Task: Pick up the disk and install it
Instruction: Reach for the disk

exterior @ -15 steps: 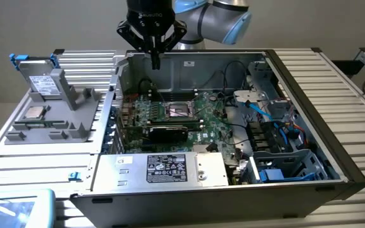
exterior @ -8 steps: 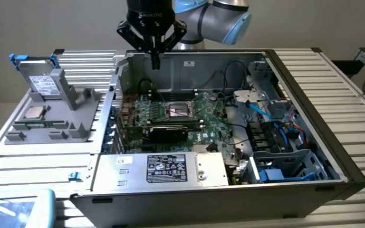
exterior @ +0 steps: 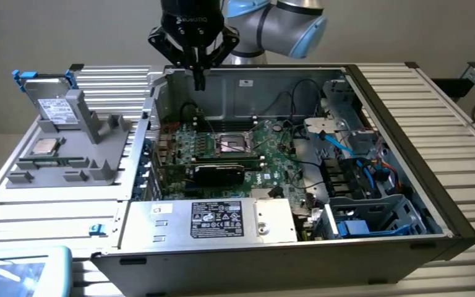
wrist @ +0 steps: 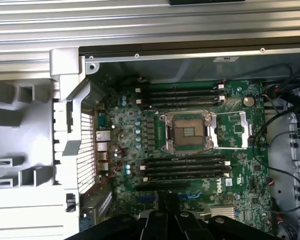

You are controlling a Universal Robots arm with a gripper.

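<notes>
Jaws closed and empty, the gripper is hovering above the motherboard, probably risking a scrape against the case wall in reaching the disk at the exterior view's upper left.

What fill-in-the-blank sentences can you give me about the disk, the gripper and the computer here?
1. The disk stands in a grey holder, framed by a ___ bracket.
2. The gripper hangs over the open computer ___.
3. The gripper holds ___.
4. The CPU socket is ___.

Missing words: blue; case; nothing; empty.
</notes>
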